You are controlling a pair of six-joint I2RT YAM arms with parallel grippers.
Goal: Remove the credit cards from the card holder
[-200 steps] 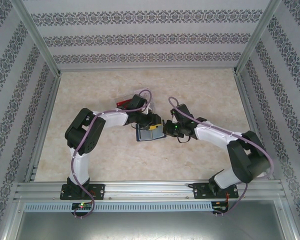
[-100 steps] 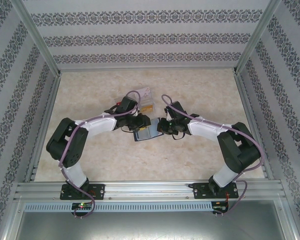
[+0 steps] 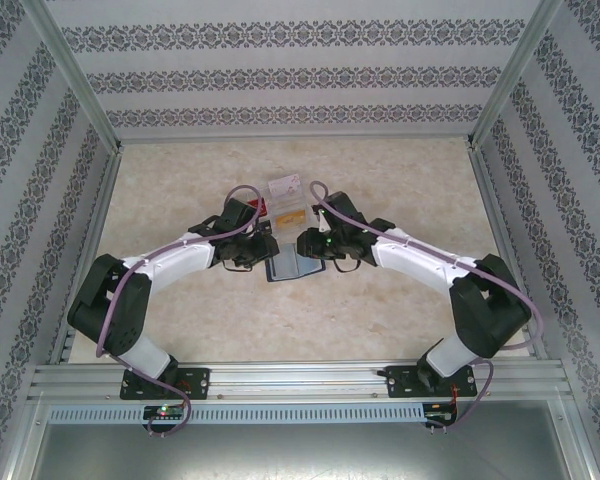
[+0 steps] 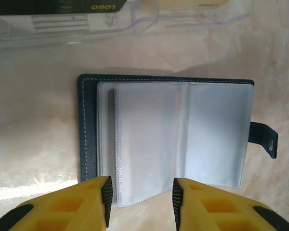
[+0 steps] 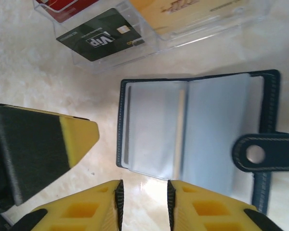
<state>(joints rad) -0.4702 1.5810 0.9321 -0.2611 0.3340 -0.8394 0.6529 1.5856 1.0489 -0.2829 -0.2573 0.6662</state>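
Card holder lies open on the bench at mid-frame; left hand and right hand, each narrowly parted and gripping nothing, sit at the lower edge.

A tabletop of pale beige, marble-patterned material served as the floor of a boxed-in cell. Behind it rose a back wall papered white with horizontal bands of grey damask ornament, and the left wall and right wall flanking the tabletop carried the same bands. Aluminium posts ran up from the tabletop's far corners. Along its near edge lay an aluminium rail, then a slotted white strip and a dull grey metal sheet. Soft, even light fell on the tabletop, leaving a bright glare patch on its glossy surface.
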